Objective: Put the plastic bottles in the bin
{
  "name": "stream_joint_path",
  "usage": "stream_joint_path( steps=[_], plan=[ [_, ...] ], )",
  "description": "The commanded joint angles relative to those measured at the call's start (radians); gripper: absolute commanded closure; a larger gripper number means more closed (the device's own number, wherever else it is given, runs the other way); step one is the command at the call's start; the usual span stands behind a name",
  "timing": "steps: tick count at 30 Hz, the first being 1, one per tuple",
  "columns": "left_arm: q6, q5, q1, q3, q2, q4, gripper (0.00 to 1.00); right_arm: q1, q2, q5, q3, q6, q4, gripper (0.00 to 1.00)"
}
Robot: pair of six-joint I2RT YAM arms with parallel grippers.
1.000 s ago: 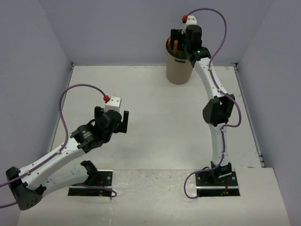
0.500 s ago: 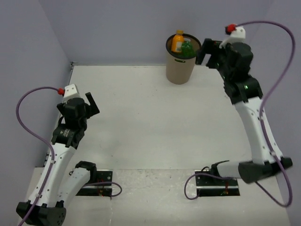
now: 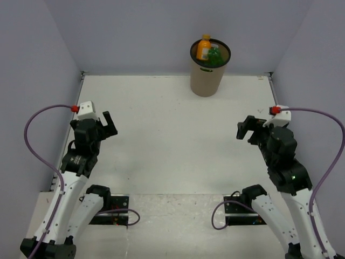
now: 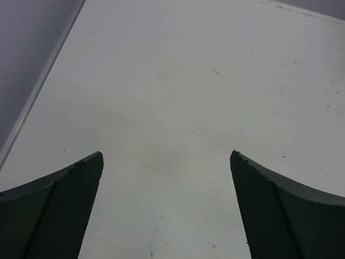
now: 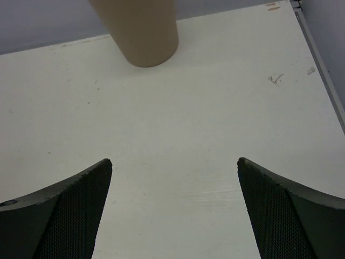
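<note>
The white table (image 3: 172, 135) fills the top view, closed in by pale lavender walls (image 3: 135, 32) at 9, 12 and 3 o'clock. The left arm (image 3: 70, 183) rises from its base at about 7 o'clock and leans toward the 9 o'clock edge, and the right arm (image 3: 285, 178) rises from about 5 o'clock toward the 3 o'clock edge; a purple cable (image 3: 32, 135) loops out from each wrist. The bin (image 3: 207, 78), a tan cylinder with a thin black rim, stands upright at 12 o'clock against the far wall, well apart from both arms; in the right wrist view only its lower wall (image 5: 141, 32) shows, at about 11 o'clock of that frame. The left gripper (image 3: 102, 125) hangs above the table at 9 o'clock with its jaws spread wide and nothing between them; its wrist view shows the two dark fingers (image 4: 54, 216) at the bottom corners and only table surface in the gap. The right gripper (image 3: 249, 128) hangs at 3 o'clock, turned toward the middle of the table, its jaws likewise spread and holding nothing, its fingers (image 5: 291, 216) framing bare tabletop. Inside the bin, an orange bottle (image 3: 203, 47) stands out above the rim at the 10 o'clock side of the opening, and a green bottle (image 3: 214, 55) lies just beside it toward 3 o'clock, touching or nearly so. Whatever lies deeper in the bin is hidden by its wall, so the number of bottles inside cannot be told.
</note>
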Motion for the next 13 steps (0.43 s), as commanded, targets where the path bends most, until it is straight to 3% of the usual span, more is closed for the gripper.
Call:
stream_joint_path(
  steps=[1,13],
  plan=[
    [0.048,0.077,0.007,-0.029,-0.052,0.098,0.0,0.01,-0.116,-0.016,-0.081,-0.038,0.038,0.01],
    [0.051,0.062,0.002,-0.043,-0.092,0.089,0.0,0.013,-0.203,-0.037,-0.14,-0.034,0.072,0.01]
  ],
)
